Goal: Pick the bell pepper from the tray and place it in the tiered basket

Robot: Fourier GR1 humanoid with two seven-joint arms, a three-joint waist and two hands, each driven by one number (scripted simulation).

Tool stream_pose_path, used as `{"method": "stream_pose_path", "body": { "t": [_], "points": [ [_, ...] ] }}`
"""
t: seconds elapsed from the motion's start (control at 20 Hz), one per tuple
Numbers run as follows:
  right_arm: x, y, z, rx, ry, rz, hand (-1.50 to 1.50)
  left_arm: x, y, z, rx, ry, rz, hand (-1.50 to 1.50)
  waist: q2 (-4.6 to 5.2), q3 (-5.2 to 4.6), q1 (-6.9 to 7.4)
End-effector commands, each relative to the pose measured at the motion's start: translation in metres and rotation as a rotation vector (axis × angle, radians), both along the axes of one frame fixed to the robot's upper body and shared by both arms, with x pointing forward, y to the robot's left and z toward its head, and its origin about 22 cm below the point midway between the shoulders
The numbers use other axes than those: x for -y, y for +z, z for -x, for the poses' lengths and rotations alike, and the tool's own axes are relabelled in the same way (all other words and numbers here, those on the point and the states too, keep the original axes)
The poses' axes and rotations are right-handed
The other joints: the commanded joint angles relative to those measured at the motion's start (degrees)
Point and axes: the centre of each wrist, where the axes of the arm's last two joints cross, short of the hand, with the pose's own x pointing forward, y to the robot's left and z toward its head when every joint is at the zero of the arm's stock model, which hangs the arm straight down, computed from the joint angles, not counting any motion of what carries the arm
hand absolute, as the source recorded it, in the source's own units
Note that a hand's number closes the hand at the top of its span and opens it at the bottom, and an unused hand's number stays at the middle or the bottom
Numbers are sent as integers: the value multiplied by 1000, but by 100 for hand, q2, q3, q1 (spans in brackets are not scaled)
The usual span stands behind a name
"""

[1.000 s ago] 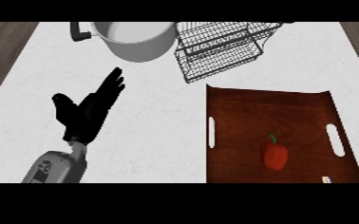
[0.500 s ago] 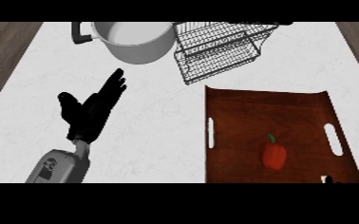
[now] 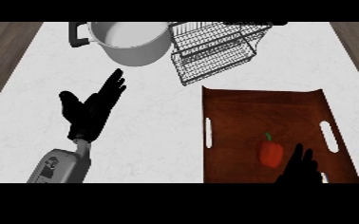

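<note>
Two hands are showing, and the right hand [image 3: 300,167] is by far the nearer to the task's thing: it is coming in at the near right edge with fingers straight and open, holding nothing, its fingertips reaching just beside the bell pepper [image 3: 270,152]. The pepper is lying near the middle of the visible part of the brown tray [image 3: 238,114], just to the left of and slightly beyond those fingertips, its long axis running near to far with the green stem pointing away. Judging from this, the coming move is calling for a short reach forward and leftward to close around it. The left hand [image 3: 89,108] is resting open on the white counter [image 3: 154,133], well apart to the left. Farther off, the tiered basket [image 3: 214,52] is standing beyond the tray, beside a grey pot [image 3: 136,42].
</note>
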Motion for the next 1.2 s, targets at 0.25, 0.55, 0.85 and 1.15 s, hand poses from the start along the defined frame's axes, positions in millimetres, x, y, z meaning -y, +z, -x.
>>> {"method": "stream_pose_path", "body": {
  "t": [0.25,0.55,0.85,1.15],
  "points": [
    [1,-5,-22,-3,-173,-51,-150,-5,10,-4,2,10,-7,0,-21,7,-45],
    [6,-16,-17,24,-177,-62,-150,3,3,10,5,-8,7,0,-29,7,-45],
    [5,-20,-32,34,-169,-88,-150,1,0,-7,-7,17,10,0,-14,5,-68],
    [31,-38,-40,39,-194,-102,-150,14,8,-6,7,4,8,0,-22,8,-55]
  ]
}}
